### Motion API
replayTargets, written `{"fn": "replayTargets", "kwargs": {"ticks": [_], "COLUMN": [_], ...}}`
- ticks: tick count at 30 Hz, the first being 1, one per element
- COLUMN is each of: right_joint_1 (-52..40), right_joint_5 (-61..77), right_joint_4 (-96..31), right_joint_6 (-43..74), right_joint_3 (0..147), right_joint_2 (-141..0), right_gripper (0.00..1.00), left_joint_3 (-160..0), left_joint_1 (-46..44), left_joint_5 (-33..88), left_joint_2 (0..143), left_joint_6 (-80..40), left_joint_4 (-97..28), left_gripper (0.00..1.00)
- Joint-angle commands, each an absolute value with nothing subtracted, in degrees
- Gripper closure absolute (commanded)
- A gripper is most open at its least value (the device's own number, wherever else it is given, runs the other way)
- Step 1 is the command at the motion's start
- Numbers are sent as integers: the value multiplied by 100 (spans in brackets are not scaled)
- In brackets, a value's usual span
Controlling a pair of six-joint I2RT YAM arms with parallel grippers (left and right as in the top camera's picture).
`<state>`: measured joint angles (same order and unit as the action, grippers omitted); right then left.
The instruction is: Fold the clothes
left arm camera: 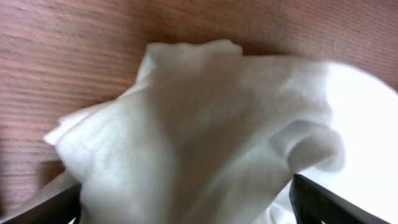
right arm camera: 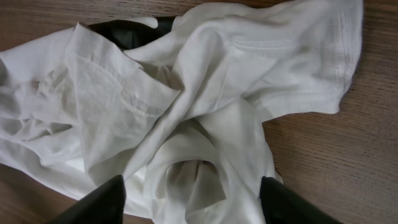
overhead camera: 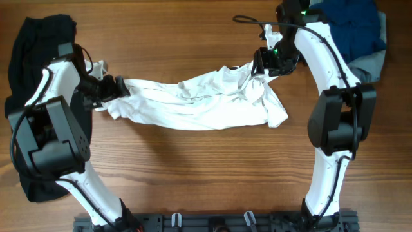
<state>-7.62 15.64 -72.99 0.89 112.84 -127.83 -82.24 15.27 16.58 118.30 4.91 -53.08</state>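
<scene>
We see the white shirt (overhead camera: 193, 103) stretching crosswise between our left gripper (overhead camera: 122, 88) and right gripper (overhead camera: 259, 69), both spread wide over its ends.

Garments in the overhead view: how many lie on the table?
4. A wrinkled white thin shirt at centre, a plain black garment far left, a dark-blue garment and a light-blue garment piled far right; more may be hidden beneath.

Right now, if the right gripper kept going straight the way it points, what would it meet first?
The white shirt: its bunched folds lie directly ahead of the right gripper, whose jaws stand spread on either side. The table looks to be just beneath, though depth is unclear.
</scene>
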Motion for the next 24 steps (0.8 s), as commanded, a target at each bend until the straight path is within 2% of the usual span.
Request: {"fn": "replayTargets", "kwargs": {"ticks": [1,2,3,8,13,18,24], "right_joint_1": [-786,-788,-797,-834,-834,-840,-845], "right_joint_5": [1667,1693,1750,1944,1946,1959,1957], "right_joint_4": [-7273,-7262,-7255,-7253,-7262,-7253,-7244], "right_joint_6": [661,663,666,655,659,659,659], "right_joint_3": [11292,11292,11292,11292,11292,11290,11290], "right_joint_2": [-12665,-12665,-12665,-12665,-12665,-12665,-12665], "right_gripper": [18,16,15,14,13,12,11], "left_joint_3": [-8211,-8305,-8458,-9555,-9762,-9762,-9762], "left_joint_1": [1581,1658,1763,2309,2187,1376,-259], "left_joint_5": [1142,952,838,803,803,847,891], "left_joint_2": [11946,11922,11909,11686,11542,11542,11550], "left_joint_6": [-259,-375,-375,-215,-21,-47,-510], "left_joint_4": [-5819,-5964,-6099,-6591,-6888,-7164,-7109], "left_gripper": [70,94,96,96,96,96,94]}}
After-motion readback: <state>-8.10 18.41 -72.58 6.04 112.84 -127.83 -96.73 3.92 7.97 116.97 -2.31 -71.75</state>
